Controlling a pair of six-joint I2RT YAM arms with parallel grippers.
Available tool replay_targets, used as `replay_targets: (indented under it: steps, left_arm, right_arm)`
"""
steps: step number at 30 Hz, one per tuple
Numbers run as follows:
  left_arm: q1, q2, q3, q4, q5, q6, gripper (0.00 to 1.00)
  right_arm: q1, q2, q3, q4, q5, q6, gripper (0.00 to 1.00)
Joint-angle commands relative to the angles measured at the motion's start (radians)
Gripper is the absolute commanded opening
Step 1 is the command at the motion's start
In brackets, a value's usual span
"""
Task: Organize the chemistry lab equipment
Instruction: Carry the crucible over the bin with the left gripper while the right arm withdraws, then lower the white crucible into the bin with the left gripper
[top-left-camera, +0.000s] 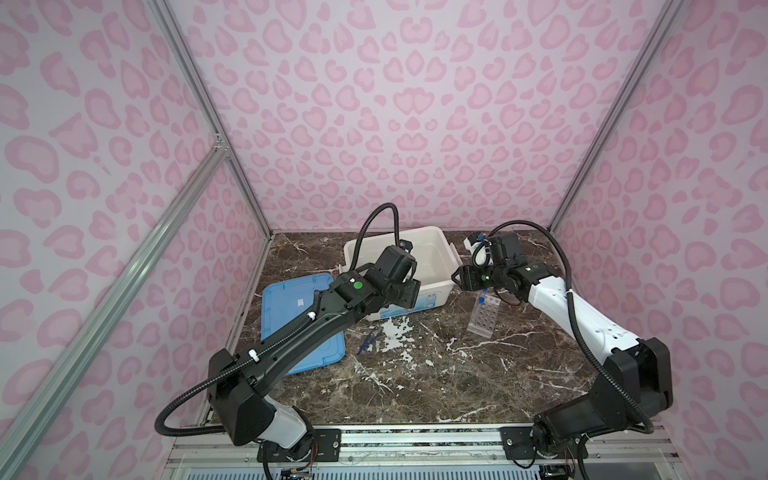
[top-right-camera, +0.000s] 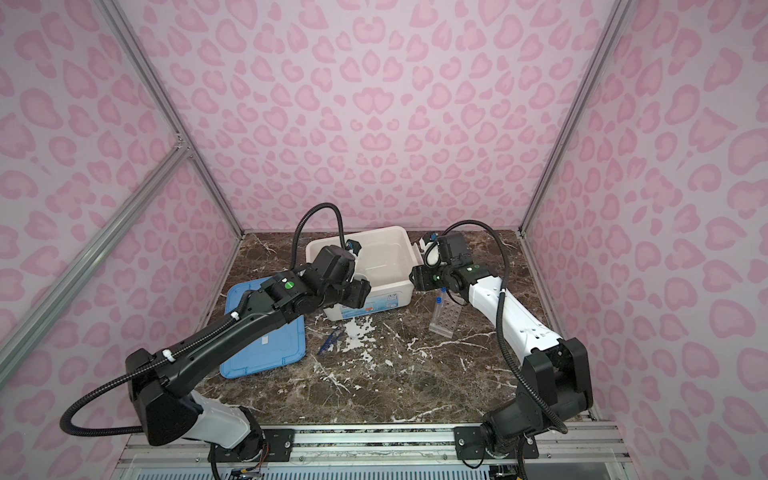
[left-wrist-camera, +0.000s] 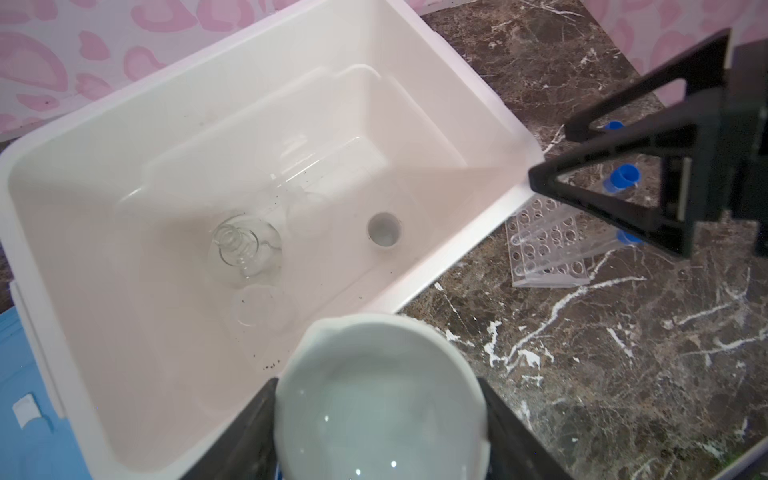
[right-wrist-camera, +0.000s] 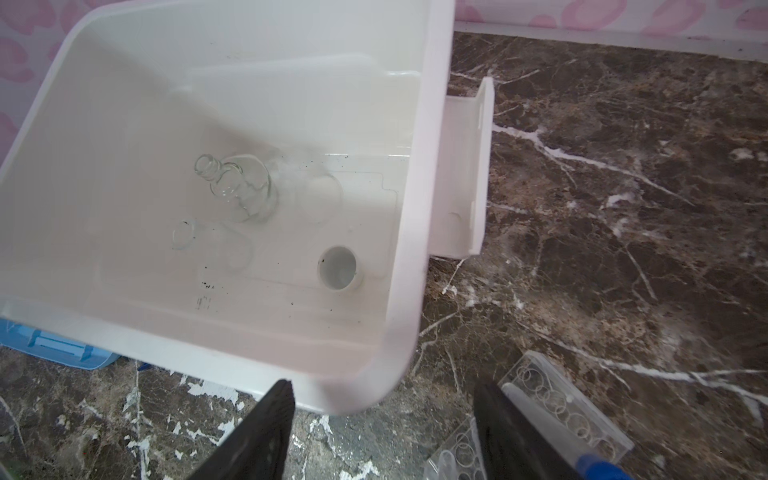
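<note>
Half sorted at best: white bowl (left-wrist-camera: 374, 415) held over the bin's (right-wrist-camera: 432, 124) front rim.
Clamps the left gripper (left-wrist-camera: 378, 390) on a glossy white bowl with a wavy lip, hollow side facing the wrist camera. Finds the right gripper's (right-wrist-camera: 382, 415) jaws apart and empty beside the bin's right front corner. Counts as done a clear glass flask (left-wrist-camera: 245, 245) and two clear beakers (left-wrist-camera: 253, 307) on the bin's floor, plus a small white cup (left-wrist-camera: 384, 228). Leaves on the table (top-left-camera: 415, 382): dark blue tweezers (top-left-camera: 369, 340) near the bin's front wall, and the clear holed rack (top-left-camera: 484, 318) off its right side with blue-capped test tubes (left-wrist-camera: 621, 176) lying across it.
</note>
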Motion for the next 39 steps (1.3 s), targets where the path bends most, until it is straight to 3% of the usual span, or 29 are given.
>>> replay_targets:
  steps: [1, 9, 22, 31, 39]
  left_arm:
    - [0.043, 0.085, 0.088, -0.013, 0.062, 0.061, 0.62]
    - [0.118, 0.362, 0.310, 0.011, 0.149, 0.105, 0.62]
    - [0.150, 0.726, 0.574, 0.007, 0.132, 0.215, 0.62]
    - [0.165, 0.830, 0.620, 0.005, 0.071, 0.261, 0.61]
    - [0.179, 0.878, 0.618, -0.005, 0.091, 0.271, 0.62]
  right_arm:
    - [0.001, 0.002, -0.012, 0.058, -0.024, 0.029, 0.70]
    - [0.002, 0.030, -0.017, 0.091, -0.045, 0.058, 0.67]
    - [0.001, 0.038, -0.045, 0.129, -0.074, 0.090, 0.62]
    - [0.001, 0.046, -0.048, 0.138, -0.073, 0.100, 0.61]
    - [0.001, 0.062, -0.045, 0.143, -0.073, 0.103, 0.61]
